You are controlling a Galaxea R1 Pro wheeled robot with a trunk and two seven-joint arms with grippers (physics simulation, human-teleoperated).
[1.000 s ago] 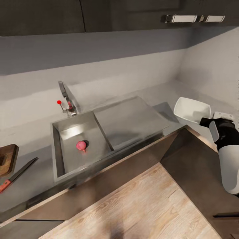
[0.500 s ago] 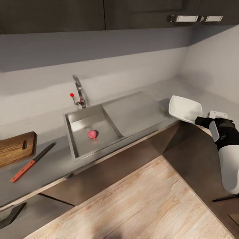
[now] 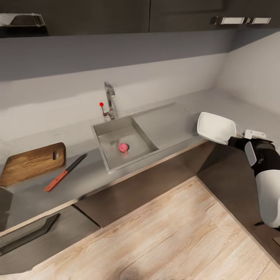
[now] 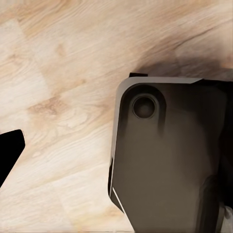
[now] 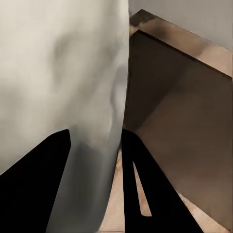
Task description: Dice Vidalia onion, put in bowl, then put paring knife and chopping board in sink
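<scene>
Gripping the bowl [image 3: 216, 126], the right gripper [image 3: 232, 140] pinches its rim.

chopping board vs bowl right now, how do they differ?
The chopping board is brown wood and lies flat on the countertop, left of the sink. The bowl is white, tilted, held off the counter's right end in the right gripper. Both are roughly rectangular with rounded corners.

right claw [image 5: 92, 145] tips hidden behind bowl [image 5: 58, 73], bowl cut by frame edge, onion [image 3: 123, 147] blurred
</scene>
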